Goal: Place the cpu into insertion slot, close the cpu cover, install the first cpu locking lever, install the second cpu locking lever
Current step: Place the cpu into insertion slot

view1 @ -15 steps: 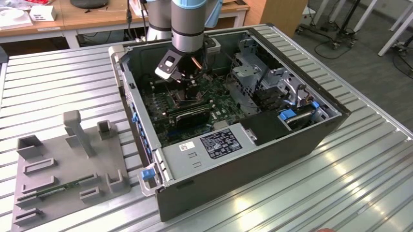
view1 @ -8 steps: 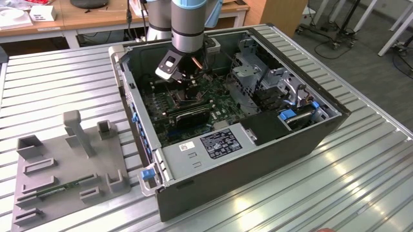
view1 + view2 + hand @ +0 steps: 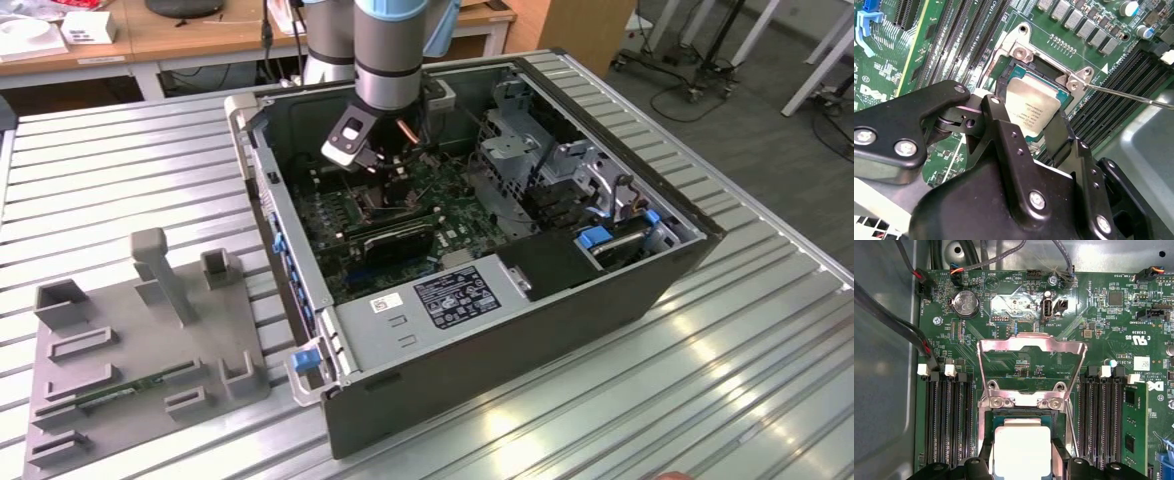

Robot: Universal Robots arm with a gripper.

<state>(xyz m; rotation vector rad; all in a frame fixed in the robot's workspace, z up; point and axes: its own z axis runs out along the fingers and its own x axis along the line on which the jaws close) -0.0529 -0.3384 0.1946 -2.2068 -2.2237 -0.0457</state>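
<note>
The cpu (image 3: 1031, 107) is a flat square chip with a silvery top, and it lies in the insertion slot (image 3: 1024, 52), level with the silver frame. My gripper (image 3: 1029, 127) straddles it, with the black fingers (image 3: 1004, 130) pressed against two opposite edges. The first wrist view shows the same: the cpu (image 3: 1021, 450) between the fingers (image 3: 1059, 462), inside the insertion slot (image 3: 1021, 416). The cpu cover (image 3: 1031, 340) is swung open and stands back from the socket on its hinge. A thin locking lever (image 3: 1129, 94) sticks out to one side, unlatched. In the exterior view my gripper (image 3: 387, 190) is down inside the computer case.
Long black memory slots (image 3: 949, 425) flank the socket on both sides. Cables (image 3: 899, 330) run along the case wall. A round battery (image 3: 964, 302) sits on the board. A drive cage (image 3: 534, 150) and the case walls (image 3: 441, 320) hem the arm in. A grey fixture (image 3: 147, 330) stands on the table outside.
</note>
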